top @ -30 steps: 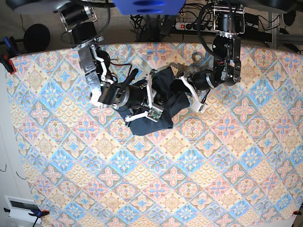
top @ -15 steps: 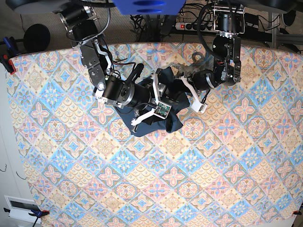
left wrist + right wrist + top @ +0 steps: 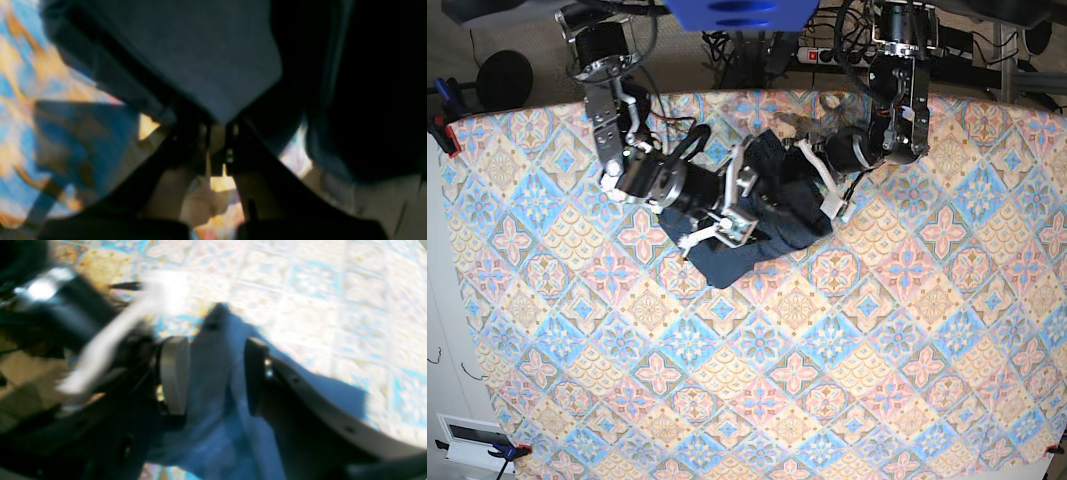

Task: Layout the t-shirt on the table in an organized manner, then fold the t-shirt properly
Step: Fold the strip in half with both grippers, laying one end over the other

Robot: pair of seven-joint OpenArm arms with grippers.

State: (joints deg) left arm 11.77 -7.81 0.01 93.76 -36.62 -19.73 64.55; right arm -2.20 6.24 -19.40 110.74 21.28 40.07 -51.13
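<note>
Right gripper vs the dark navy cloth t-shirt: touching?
Cannot tell. In the right wrist view the right gripper stands open with the dark navy cloth t-shirt seen between its fingers, but blur hides whether either pad meets the cloth.

Base view: overhead, far off, looking straight down on the whole table (image 3: 847, 380) with both arms entering from the top edge. Left wrist view: very close, blurred, looking out along closed fingers (image 3: 203, 146); the t-shirt (image 3: 206, 56) fills the frame just beyond the fingertips, table pattern off to the side. Right wrist view: also close and blurred, looking past its fingers (image 3: 173, 373), cloth between them, patterned table beyond the tips. All three views share the t-shirt and the table cloth.
</note>
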